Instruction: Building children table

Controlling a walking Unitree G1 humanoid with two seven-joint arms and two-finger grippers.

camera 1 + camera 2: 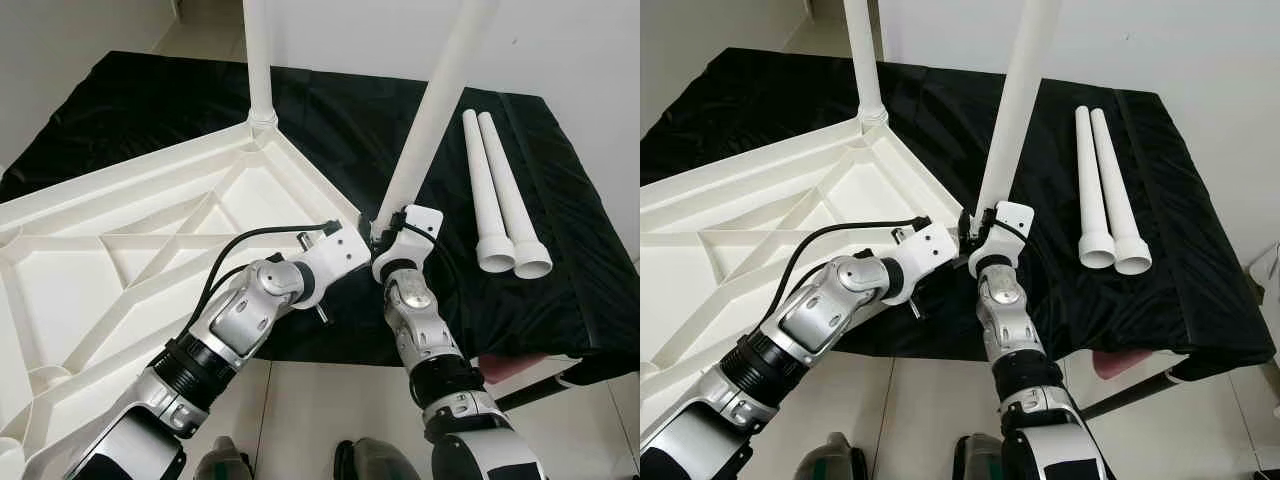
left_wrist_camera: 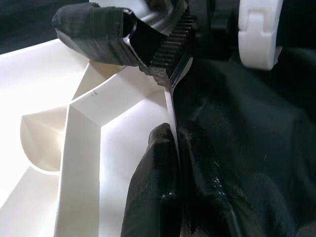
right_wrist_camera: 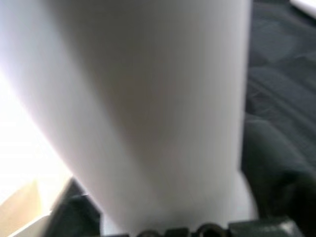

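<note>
Right tool (image 1: 975, 232) grips leg (image 1: 1012, 110) base | left tool (image 2: 153, 98) clamps tabletop (image 1: 120, 250) rim

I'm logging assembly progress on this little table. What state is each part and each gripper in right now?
Tabletop: upside down, ribbed underside up, on the black cloth.
Far leg: upright in its corner socket.
Near leg: tilted, base at the near corner.
Two spare legs: lying side by side, unattached.
Left gripper: clamped on the tabletop's edge.
Right gripper: at the near leg's base; grip unclear.

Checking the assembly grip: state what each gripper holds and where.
Left gripper pinches the upturned white plastic tabletop by its corner rim. Right gripper grasps the white plastic table leg near its base.
</note>
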